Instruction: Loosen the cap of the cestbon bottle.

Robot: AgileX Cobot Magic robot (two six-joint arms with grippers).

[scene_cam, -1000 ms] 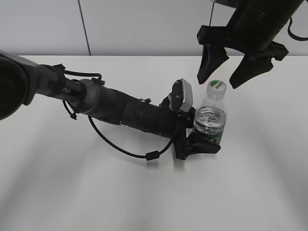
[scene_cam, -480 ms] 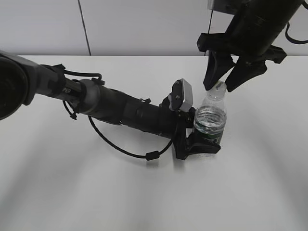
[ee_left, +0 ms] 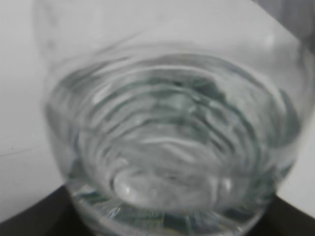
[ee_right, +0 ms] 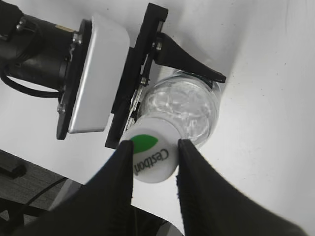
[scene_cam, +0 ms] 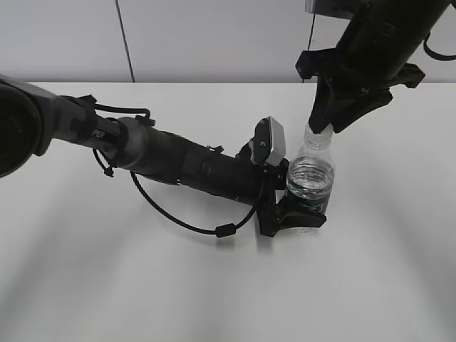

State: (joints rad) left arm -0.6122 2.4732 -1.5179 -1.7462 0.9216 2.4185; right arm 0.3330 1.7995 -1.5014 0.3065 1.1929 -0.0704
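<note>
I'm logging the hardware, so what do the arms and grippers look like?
Both arms are black. The left arm carries a looping black cable and a white-grey wrist camera box. The right gripper has matte black wedge-shaped fingers.

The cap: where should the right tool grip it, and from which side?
Grip the cap on its round side wall, coming down from above: the cestbon bottle stands upright, its body clamped by the left tool. The right tool already straddles the cap, one finger on each side.
</note>
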